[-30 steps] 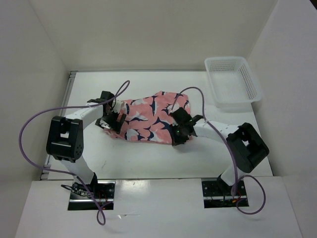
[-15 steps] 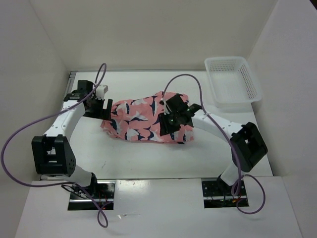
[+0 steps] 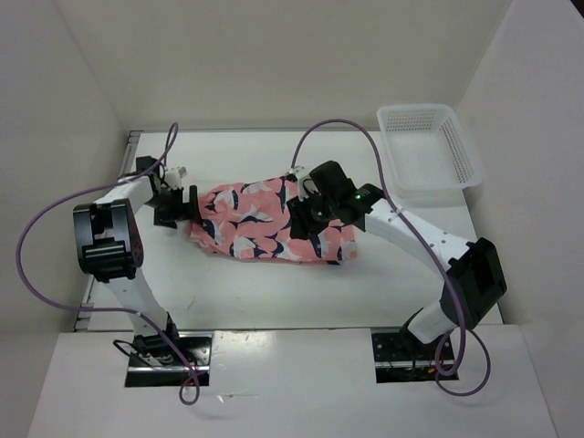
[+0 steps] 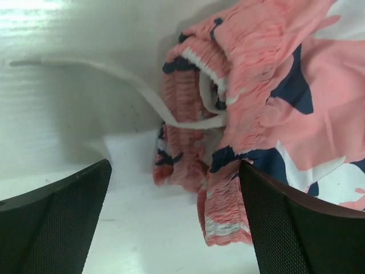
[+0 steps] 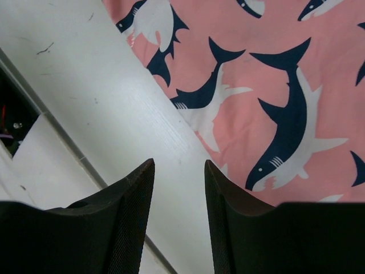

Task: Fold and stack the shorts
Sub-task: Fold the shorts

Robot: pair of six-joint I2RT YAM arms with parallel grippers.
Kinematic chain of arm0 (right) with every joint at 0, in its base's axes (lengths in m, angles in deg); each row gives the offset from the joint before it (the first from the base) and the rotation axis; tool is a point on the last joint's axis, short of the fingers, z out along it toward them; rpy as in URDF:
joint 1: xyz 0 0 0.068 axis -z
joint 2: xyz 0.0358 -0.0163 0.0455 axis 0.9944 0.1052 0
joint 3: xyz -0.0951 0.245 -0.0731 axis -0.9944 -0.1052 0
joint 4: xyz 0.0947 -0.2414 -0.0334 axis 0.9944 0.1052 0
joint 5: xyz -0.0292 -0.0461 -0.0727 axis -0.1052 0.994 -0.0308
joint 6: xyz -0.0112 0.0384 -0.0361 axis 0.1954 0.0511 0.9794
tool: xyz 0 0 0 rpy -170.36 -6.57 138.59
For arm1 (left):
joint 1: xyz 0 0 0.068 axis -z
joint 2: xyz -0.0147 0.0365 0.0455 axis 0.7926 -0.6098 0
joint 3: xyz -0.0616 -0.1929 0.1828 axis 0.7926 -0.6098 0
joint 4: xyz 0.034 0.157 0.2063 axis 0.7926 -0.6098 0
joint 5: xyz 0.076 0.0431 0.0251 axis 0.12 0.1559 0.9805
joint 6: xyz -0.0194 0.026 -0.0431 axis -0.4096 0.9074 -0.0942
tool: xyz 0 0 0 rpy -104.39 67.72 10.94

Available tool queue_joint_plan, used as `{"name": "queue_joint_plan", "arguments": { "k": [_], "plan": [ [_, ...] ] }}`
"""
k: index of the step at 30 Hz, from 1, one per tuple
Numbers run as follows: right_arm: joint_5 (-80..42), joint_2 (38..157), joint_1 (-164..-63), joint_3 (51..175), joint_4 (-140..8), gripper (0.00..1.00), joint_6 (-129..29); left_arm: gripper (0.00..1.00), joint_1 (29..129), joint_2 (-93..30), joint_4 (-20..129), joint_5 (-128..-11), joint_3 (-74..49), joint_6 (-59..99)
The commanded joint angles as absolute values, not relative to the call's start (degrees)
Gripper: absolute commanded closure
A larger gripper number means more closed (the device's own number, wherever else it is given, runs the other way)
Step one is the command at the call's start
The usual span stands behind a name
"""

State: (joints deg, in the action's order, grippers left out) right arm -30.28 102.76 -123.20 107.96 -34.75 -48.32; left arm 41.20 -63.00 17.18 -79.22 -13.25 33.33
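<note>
1. The shorts (image 3: 265,224) lie crumpled on the table (image 3: 274,292) at the middle of the top view. Their gathered waistband is bunched at the left end, and a white drawstring (image 4: 114,74) trails onto the table.
2. The left gripper (image 3: 178,203) sits at the shorts' left edge, fingers spread wide and gripping nothing.
3. The right gripper (image 3: 307,215) hangs over the shorts' right half, fingers narrowly apart, with nothing between them.
4. A white mesh basket (image 3: 429,151) stands at upper right, well apart from the shorts.

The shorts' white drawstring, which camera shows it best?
Left wrist: the drawstring trails clearly out of the gathered waistband. In the top view it's too small to see; the right wrist shows only the shorts and their shark print.
</note>
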Motion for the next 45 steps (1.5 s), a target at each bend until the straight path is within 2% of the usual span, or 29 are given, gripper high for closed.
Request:
{"name": "queue_joint_plan", "arguments": {
  "k": [1,2,4,5,9,10,12,13,14,16,20,24,32,36,45],
  "plan": [
    [-26.64,100.11,-123.6,110.48,-36.37,0.54,-44.69,0.0,41.09,-66.03,18.61,-85.03,-13.04,33.48],
    [-25.68,100.1,-123.6,110.48,-36.37,0.54,-44.69,0.0,41.09,-66.82,18.61,-86.95,-13.04,33.49],
    [-22.79,100.1,-123.6,109.61,-37.51,0.54,-46.09,0.08,41.61,-67.96,18.09,-88.72,-13.04,33.49],
    [-18.33,100.1,-123.6,108.47,-38.04,0.54,-47.14,0.19,41.62,-69.36,17.48,-90.38,-13.04,33.49],
    [-14.24,102.21,-120.18,106.09,-41.2,0.54,-50.92,0.42,42.14,-72.09,16.06,-93.92,-13.04,35.59],
    [-13.2,103.17,-118.52,106.09,-41.99,0.54,-50.93,0.54,42.84,-72.1,15.45,-93.92,-13.04,35.6],
    [-9.86,105.64,-117.45,106.09,-42.78,0.54,-51.46,0.67,42.85,-72.71,14.92,-93.92,-13.04,36.82],
    [-9.24,106.25,-116.32,106.09,-43.66,0.54,-51.46,0.83,42.85,-72.71,14.4,-93.92,-12.52,36.83],
    [-8.62,107.04,-115.61,106.09,-43.67,0.54,-51.46,0.91,42.85,-72.71,14.39,-92.96,-12.51,37.35],
    [-7.13,107.83,-114.9,106.09,-44.28,0.54,-51.46,1.0,42.06,-70.62,13.78,-92.17,-11.9,37.35],
    [-7.12,111.95,-114.37,104.33,-45.51,0.55,-52.6,1.0,41.35,-65.69,10.97,-88.92,-4.18,39.63],
    [-7.82,116.44,-114.37,104.33,-47.27,0.56,-56.2,1.0,43.11,-61.56,5.63,-80.58,4.96,44.9],
    [-8.88,124.71,-114.37,111.0,-48.85,0.58,-59.89,1.0,47.14,-62.78,-9.06,-79.76,21.13,46.76],
    [-12.22,128.31,-114.37,112.93,-50.96,0.58,-60.51,1.0,55.56,-66.63,-15.82,-81.69,33.17,45.71],
    [-13.98,129.11,-114.37,114.62,-52.01,0.63,-60.51,1.0,71.14,-78.76,-17.95,-86.09,54.18,43.86]
  ]
}}
